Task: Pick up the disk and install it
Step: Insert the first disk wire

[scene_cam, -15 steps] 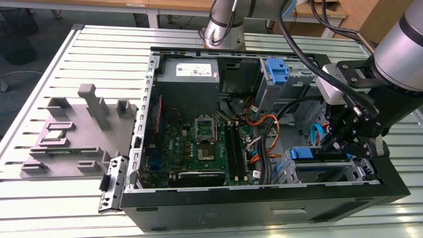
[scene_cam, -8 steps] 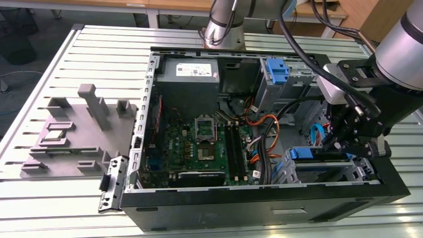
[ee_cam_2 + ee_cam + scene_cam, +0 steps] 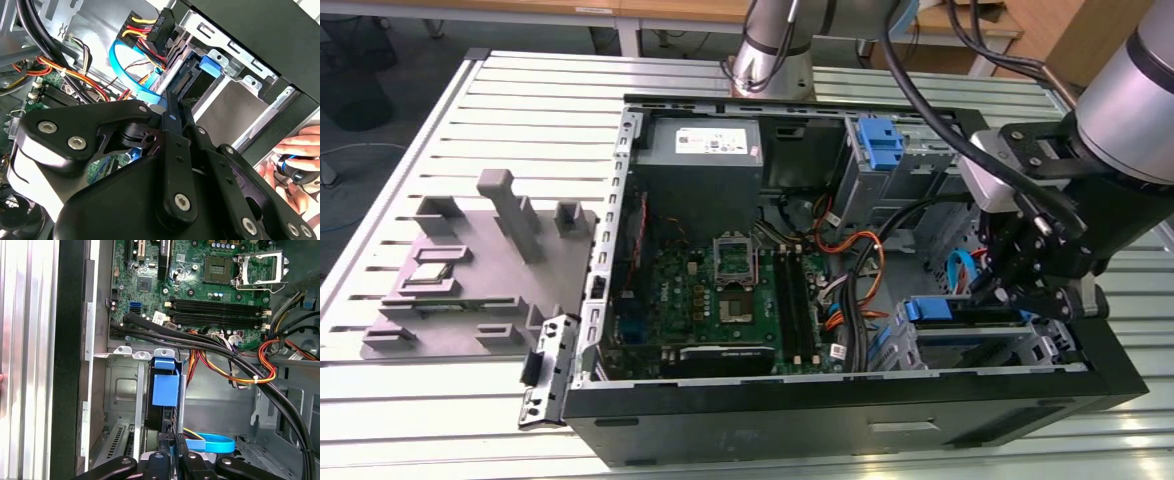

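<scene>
Disk, flat silver with blue plastic frame (image 3: 165,390), sits edge-on in the grey metal drive cage (image 3: 120,390) at five o'clock of the open black computer case (image 3: 854,420); my black gripper (image 3: 1034,290) is shut at its edge, seating unfinished, I judge.

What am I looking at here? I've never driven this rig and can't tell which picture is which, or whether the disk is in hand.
The exterior view is a camera off the machine. It shows a silver jointed robot arm reaching into an open black metal computer case that lies on a slatted grey metal table. A grey moulded tray sits beside the case, on the exterior view's left.

Both wrist views ride on the arm and look past its black metal hand into the case, over the green circuit board.

The hand is down at the drive cage, right at the disk, which is seen edge-on with its blue plastic frame. Whether the disk is gripped, I cannot tell.
</scene>
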Controlling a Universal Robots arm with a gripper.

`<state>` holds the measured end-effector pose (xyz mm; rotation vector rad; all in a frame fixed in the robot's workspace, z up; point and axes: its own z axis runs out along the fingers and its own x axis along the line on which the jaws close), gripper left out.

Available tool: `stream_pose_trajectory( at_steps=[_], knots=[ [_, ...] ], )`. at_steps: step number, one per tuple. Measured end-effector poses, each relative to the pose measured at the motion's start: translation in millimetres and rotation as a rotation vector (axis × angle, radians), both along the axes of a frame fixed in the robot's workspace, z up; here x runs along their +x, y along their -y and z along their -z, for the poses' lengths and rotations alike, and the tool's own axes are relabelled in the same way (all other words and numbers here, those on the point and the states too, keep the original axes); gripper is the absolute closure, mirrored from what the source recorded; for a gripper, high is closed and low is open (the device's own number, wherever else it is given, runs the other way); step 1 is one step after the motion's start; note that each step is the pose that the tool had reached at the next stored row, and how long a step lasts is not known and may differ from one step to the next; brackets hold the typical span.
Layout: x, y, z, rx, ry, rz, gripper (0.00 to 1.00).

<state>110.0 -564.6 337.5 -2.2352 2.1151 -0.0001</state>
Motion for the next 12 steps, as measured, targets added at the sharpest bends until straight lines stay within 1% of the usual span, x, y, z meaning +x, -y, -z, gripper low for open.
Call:
stream_pose_trajectory(
  at_steps=[12],
  knots=[
    [-0.6,0.0,2.4,-0.0002,0.0008,0.000,0.84]
  ],
)
